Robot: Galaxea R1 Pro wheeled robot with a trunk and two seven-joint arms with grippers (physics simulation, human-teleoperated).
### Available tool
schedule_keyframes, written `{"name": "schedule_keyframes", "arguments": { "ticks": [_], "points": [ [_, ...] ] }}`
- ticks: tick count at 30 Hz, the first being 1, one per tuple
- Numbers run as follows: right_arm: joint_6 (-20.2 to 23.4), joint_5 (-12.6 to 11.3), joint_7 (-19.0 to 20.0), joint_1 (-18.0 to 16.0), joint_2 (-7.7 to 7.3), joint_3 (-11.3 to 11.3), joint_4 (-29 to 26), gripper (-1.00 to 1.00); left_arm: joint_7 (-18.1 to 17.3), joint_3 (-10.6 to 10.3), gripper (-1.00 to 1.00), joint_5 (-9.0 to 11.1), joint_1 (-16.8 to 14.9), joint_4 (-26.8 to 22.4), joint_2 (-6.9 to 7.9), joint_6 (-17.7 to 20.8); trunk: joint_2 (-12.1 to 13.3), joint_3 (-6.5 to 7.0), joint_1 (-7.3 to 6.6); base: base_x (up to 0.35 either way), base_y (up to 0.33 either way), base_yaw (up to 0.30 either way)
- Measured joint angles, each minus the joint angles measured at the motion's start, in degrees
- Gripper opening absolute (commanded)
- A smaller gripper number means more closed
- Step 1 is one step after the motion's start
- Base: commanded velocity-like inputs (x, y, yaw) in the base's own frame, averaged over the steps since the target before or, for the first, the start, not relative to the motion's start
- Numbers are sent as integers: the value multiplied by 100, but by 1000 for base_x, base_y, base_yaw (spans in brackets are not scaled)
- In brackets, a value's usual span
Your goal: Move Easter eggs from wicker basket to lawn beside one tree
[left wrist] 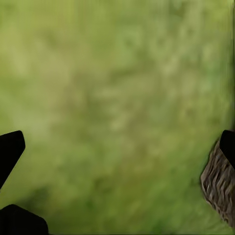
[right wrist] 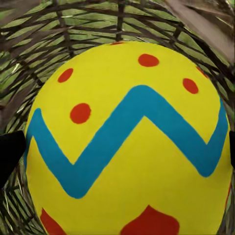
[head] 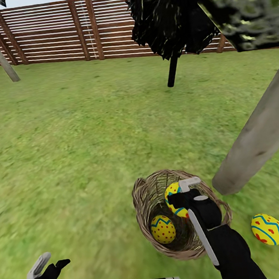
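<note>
Your lawn [head: 70, 143] lies open, with the trunk [head: 260, 134] just right of the basket [head: 140, 200]. One egg [head: 268, 229] sits by that trunk; two remain inside. Your right gripper [head: 187, 197] straddles the upper egg [right wrist: 127, 142], fingers apart at its sides; actual grip I cannot tell. Left gripper [head: 47, 266] hangs spread, empty.

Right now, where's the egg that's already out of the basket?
In the head view it lies on the lawn at lower right: the egg, right of the wicker basket, just below the foot of the pale tree trunk.
</note>
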Motion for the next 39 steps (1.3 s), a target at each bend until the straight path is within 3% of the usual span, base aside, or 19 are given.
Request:
{"name": "schedule_keyframes", "arguments": {
  "ticks": [2,4,7,8,9,12,15,32,39],
  "points": [
    [-41,-5,218,-18,-1,-21,-1,-100,-3,-1,100,1,0,9,-2,-26,3,44,-5,0,0,0],
    [-268,-13,785,-49,-7,-47,-4,-100,-19,-5,100,9,0,13,-6,-36,5,89,-10,0,0,0],
    [-960,-13,1745,-72,-11,-158,-7,-100,-29,-74,100,31,0,43,1,-44,9,155,-18,0,0,0],
    [-1193,-6,1879,-76,-13,-209,-7,-100,-30,-108,100,35,0,52,2,-47,11,177,-21,0,0,0],
    [-1461,-2,2043,-79,-16,-353,-8,-100,-30,-137,100,35,0,62,-1,-53,12,200,-23,0,0,0],
    [-1692,-7,2769,-84,-15,-680,-6,-100,-30,-151,100,38,0,81,-11,-246,14,223,-25,0,0,0],
    [-1737,-10,2698,-147,-14,-757,0,-100,-38,-158,100,46,42,89,70,-269,14,223,-25,0,0,0],
    [-1736,-11,2698,-147,-14,-757,0,-100,-38,-158,100,47,42,89,71,-269,14,223,-25,0,0,0],
    [-1694,-12,2709,-149,-77,-861,0,-100,-30,-157,100,30,60,119,20,-302,23,377,-44,0,0,0]
  ]
}}
